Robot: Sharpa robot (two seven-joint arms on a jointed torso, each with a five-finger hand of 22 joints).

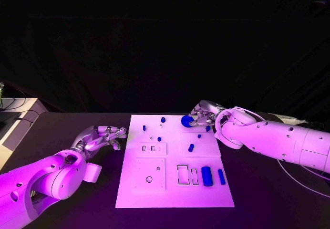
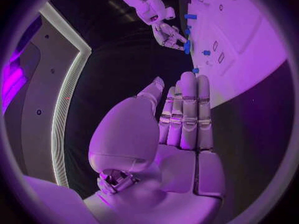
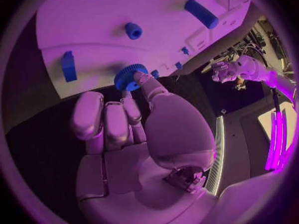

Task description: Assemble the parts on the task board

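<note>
The white task board (image 1: pixel 172 191) lies in the middle of the black table. At its far right corner my right hand (image 1: pixel 203 116) pinches a round blue gear (image 1: pixel 186 121) between thumb and fingertips; the right wrist view has the gear (image 3: pixel 129 76) at the thumb tip, over the board's edge (image 3: pixel 74 84). My left hand (image 1: pixel 103 138) is just off the board's left edge, holding nothing. In the left wrist view its fingers (image 2: pixel 187 114) are straight and side by side. A blue cylinder (image 1: pixel 206 173), a blue bar (image 1: pixel 221 176) and a small blue peg (image 1: pixel 191 148) lie on the board.
Several small blue pieces stand near the board's far end, one of them (image 1: pixel 163 119) close to the gear. Rectangular slots (image 1: pixel 183 174) and a square plate with a hole (image 1: pixel 149 179) mark the near half. Pale equipment (image 1: pixel 17 119) stands off the table's far left.
</note>
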